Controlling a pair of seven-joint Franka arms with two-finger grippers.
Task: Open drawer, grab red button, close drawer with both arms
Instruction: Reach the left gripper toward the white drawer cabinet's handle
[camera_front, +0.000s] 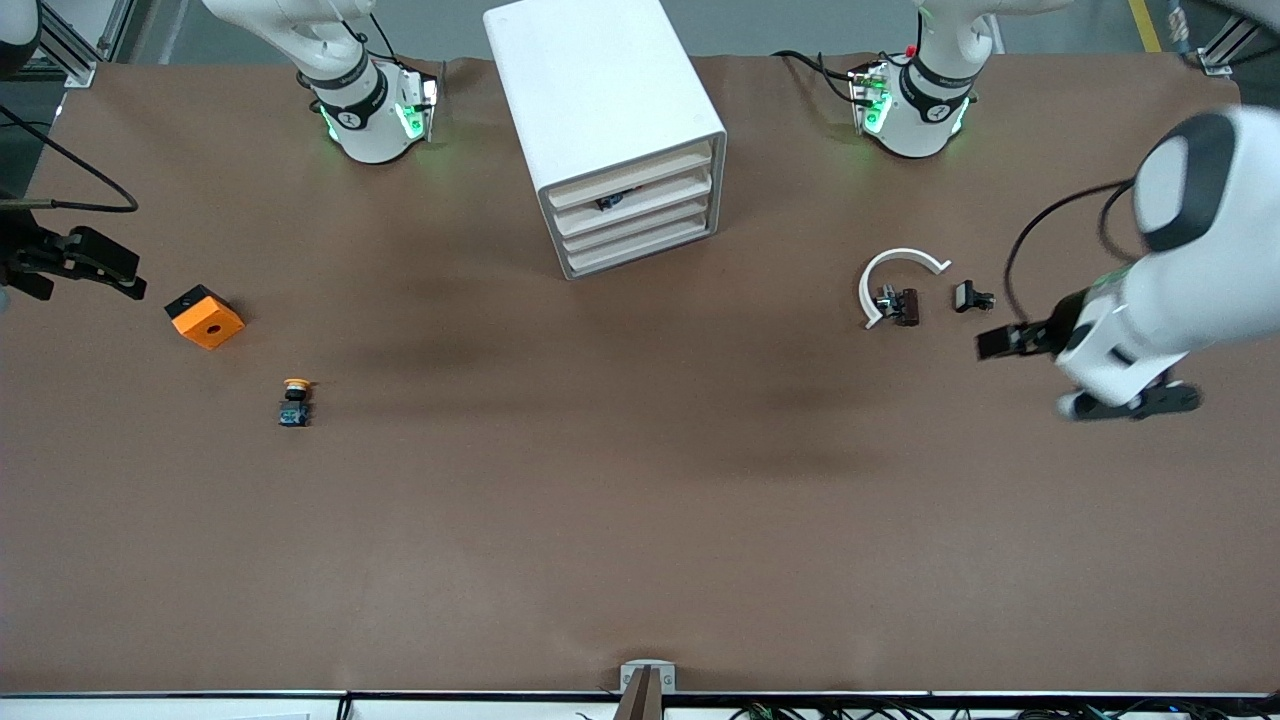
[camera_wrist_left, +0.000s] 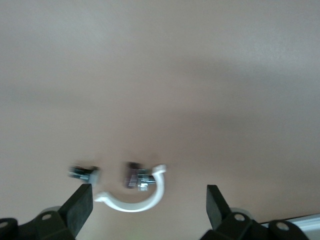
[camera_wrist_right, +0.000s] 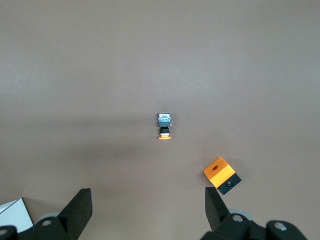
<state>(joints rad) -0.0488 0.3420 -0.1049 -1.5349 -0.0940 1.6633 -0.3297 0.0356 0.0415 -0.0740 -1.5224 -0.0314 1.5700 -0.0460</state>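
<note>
Table: we see a brown table (camera_front: 640, 500) with both arm bases along one edge and bare grey floor past it.
Cabinet: a white box cabinet (camera_front: 600, 95) stands between the two bases, its four shallow drawers stacked alike.
Drawer: the top drawer (camera_front: 632, 182) sits pushed in like the rest; in the gap just under it we make out a small dark object (camera_front: 611, 202), too small to identify.
Button: we cannot find a red-capped one anywhere in view.
Right arm's end: an orange block (camera_front: 204, 317) and, nearer the front camera, a yellow-orange-capped button (camera_front: 294, 401).
Left arm's end: a white curved clip (camera_front: 893, 270) around a small dark part (camera_front: 900, 305), with a black part (camera_front: 970, 296) just beside.
Left gripper (camera_wrist_left: 150, 202): jaws spread wide, holding nothing, over the clip.
Right gripper (camera_wrist_right: 149, 202): jaws wide apart, empty, over the table by the orange block.
</note>
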